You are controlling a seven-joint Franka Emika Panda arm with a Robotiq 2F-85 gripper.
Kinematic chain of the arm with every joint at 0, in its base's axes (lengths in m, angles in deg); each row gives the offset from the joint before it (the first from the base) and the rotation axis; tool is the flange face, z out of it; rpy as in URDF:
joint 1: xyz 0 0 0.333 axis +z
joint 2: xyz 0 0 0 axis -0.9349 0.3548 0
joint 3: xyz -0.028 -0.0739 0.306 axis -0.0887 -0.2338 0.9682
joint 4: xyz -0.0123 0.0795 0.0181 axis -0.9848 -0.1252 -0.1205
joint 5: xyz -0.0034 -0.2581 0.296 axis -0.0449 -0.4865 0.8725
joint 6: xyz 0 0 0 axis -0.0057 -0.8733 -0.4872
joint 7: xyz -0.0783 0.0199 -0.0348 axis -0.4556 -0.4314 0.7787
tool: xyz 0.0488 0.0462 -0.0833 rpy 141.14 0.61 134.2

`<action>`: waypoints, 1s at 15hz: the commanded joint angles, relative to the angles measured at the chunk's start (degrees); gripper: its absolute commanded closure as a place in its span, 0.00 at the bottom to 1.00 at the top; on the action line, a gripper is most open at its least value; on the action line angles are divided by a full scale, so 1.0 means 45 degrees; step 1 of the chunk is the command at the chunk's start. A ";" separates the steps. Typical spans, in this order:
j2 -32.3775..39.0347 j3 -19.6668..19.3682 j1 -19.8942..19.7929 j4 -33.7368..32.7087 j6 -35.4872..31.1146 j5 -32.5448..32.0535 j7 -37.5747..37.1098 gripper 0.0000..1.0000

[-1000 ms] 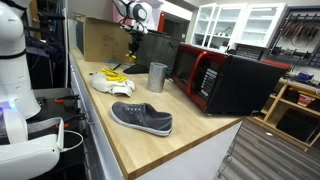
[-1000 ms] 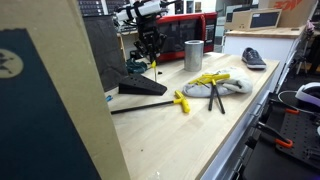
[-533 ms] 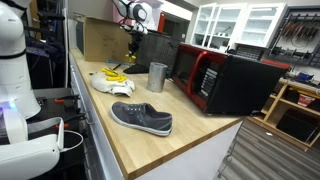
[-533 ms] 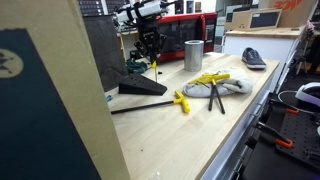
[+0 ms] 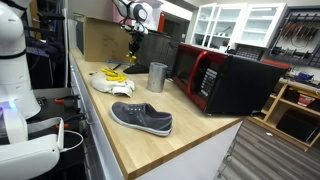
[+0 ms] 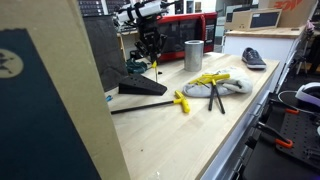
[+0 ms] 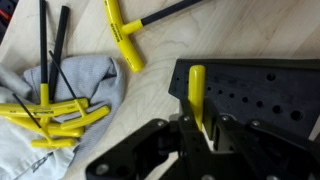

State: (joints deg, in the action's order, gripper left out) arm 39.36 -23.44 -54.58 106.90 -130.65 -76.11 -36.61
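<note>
My gripper [image 7: 203, 128] is shut on the yellow handle of a T-handle hex key [image 7: 197, 92]. It hangs over a black holder block [image 7: 260, 95] with rows of holes. In an exterior view the gripper [image 6: 151, 45] holds the key upright above the black wedge-shaped holder [image 6: 142, 86]; the thin shaft [image 6: 155, 70] points down at it. In an exterior view the gripper [image 5: 133, 43] is at the back of the counter. A grey cloth [image 7: 60, 110] carries several yellow-handled hex keys [image 7: 55, 115]. Another yellow T-handle key [image 7: 125, 45] lies on the bare wood.
A metal cup [image 5: 157, 77] stands by a red-and-black microwave [image 5: 225, 80]. A grey shoe [image 5: 141, 118] lies near the counter's front edge. A cardboard box [image 5: 98, 40] sits at the back. In an exterior view a long black tool [image 6: 140, 104] rests beside the holder.
</note>
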 commanded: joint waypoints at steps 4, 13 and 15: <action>0.0131 -0.0040 0.0062 -0.0280 -0.0036 0.0189 -0.0248 0.96; 0.0121 -0.0005 0.0026 -0.0244 -0.0170 0.0310 -0.0176 0.96; 0.0133 0.0003 0.0014 -0.0274 -0.0093 0.0363 -0.0165 0.96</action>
State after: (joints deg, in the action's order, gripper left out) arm 39.57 -23.43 -54.53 106.90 -131.43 -75.92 -36.61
